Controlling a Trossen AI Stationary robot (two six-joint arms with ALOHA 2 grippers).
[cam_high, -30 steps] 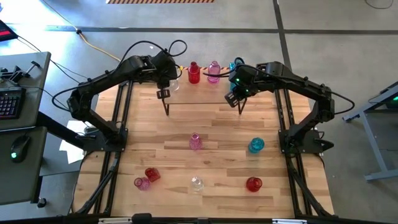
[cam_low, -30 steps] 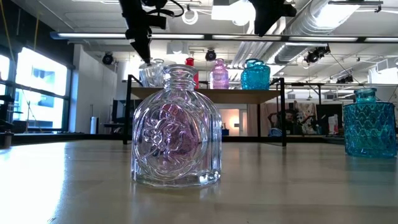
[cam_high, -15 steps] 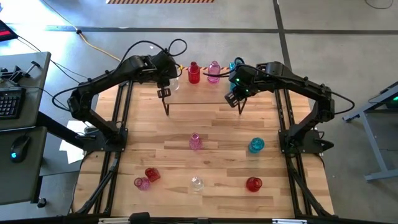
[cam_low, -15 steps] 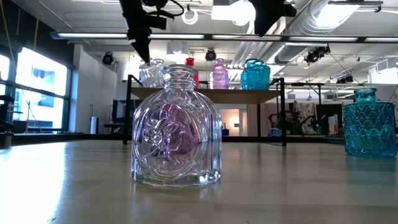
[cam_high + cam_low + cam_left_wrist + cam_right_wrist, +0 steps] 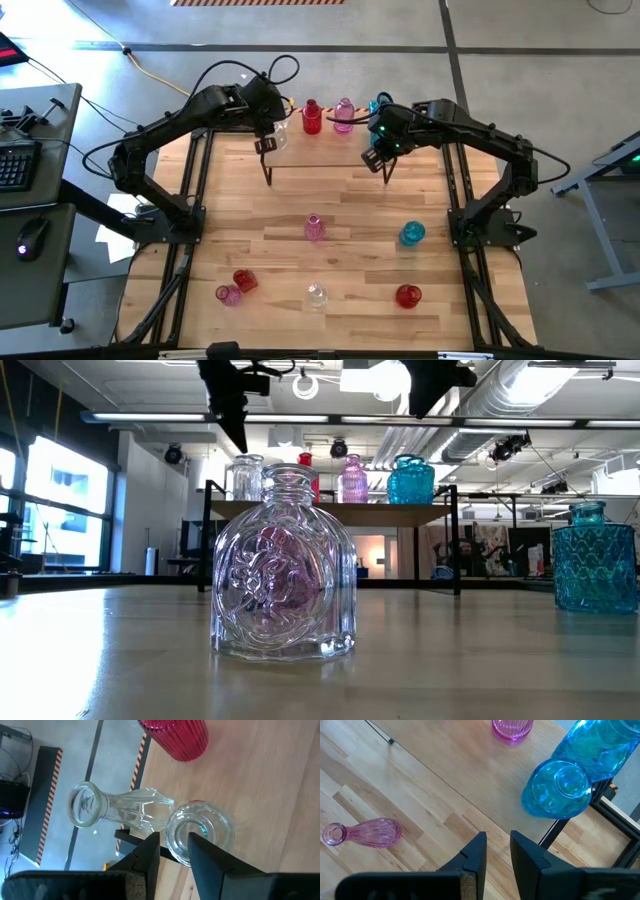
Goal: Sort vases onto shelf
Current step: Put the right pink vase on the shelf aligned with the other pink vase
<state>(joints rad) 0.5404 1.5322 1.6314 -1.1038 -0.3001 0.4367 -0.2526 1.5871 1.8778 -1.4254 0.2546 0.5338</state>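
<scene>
Where the left gripper (image 5: 264, 146) hangs: just above the shelf's (image 5: 325, 150) 9 o'clock end
Left fingers: a narrow gap, nothing between them; their tips sit over the rim of a clear vase (image 5: 200, 832)
Second clear vase (image 5: 120, 810): touching the first, toward the shelf's edge; upright or tipped, I cannot tell
Right gripper (image 5: 375, 160): over the shelf's 3 o'clock end, narrow gap, empty
Below the right gripper: two blue vases (image 5: 557, 790) at the shelf corner
Shelf: at the table's (image 5: 350, 262) 12 o'clock
Shelf row, 9 to 3 o'clock: clear, red vase (image 5: 311, 118), pink vase (image 5: 344, 115), blue
Table centre: pink upright vase (image 5: 314, 228)
Table 4 o'clock: blue table vase (image 5: 411, 234)
Table 6 o'clock row: pink and red pair (image 5: 236, 288), clear table vase (image 5: 317, 294), red table vase (image 5: 407, 296)
</scene>
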